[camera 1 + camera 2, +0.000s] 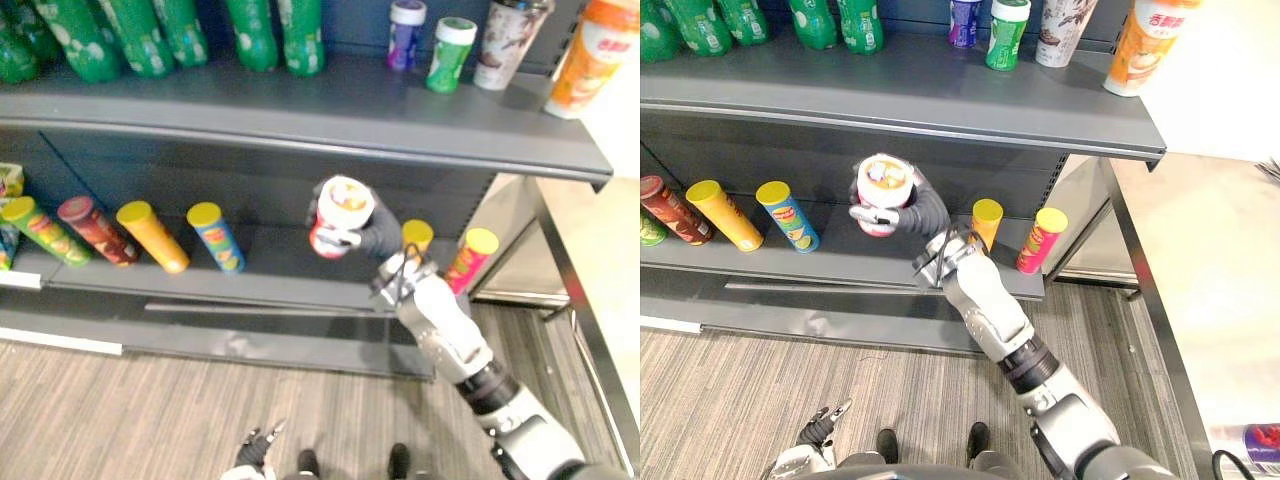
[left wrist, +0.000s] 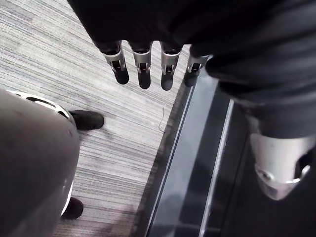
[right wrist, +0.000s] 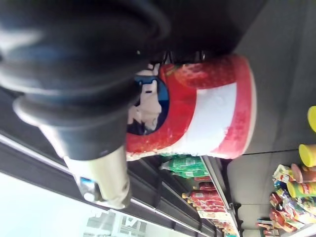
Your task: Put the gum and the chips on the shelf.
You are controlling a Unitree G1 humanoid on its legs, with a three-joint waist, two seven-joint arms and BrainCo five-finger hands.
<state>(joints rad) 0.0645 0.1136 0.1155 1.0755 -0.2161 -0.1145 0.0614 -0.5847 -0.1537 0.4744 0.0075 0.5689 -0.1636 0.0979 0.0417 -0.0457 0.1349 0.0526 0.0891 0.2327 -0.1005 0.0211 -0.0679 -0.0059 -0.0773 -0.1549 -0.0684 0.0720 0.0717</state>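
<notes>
Hanging low near the striped grey floor (image 1: 150,410), the left hand (image 1: 254,449), fingers straight and loose, open and empty.

Higher up and further forward, reaching in from the lower right, the right hand (image 1: 372,232), fingers and thumb wrapped round a red-and-white tub (image 1: 342,204). Held tilted, white lid turned up toward the head camera, red side with a strawberry picture plain in the right wrist view. Carried in front of the lower shelf (image 1: 270,275) and below the front edge of the upper shelf (image 1: 330,115). Clear of the lower board, not touching it.

Behind the tub, along the lower shelf, a row of chip cans with lids toward the camera. To the left of the tub, from the far left inward: a green can (image 1: 45,232), a dark red can (image 1: 97,230), an orange can (image 1: 152,236) and a blue can (image 1: 215,236) with a yellow lid, all set apart from one another. To the right, a yellow-lidded can (image 1: 417,235) just behind the right wrist and partly hidden by it, then a pink can (image 1: 470,258), also yellow-lidded, near the shelf's right end.

Farthest back, on the upper shelf: green bottles (image 1: 255,30) crowding the left part, then a purple tub (image 1: 405,32) and a green tub (image 1: 450,52), both white-lidded, a patterned cup (image 1: 510,40), and an orange canister (image 1: 590,55) at the right end.
</notes>
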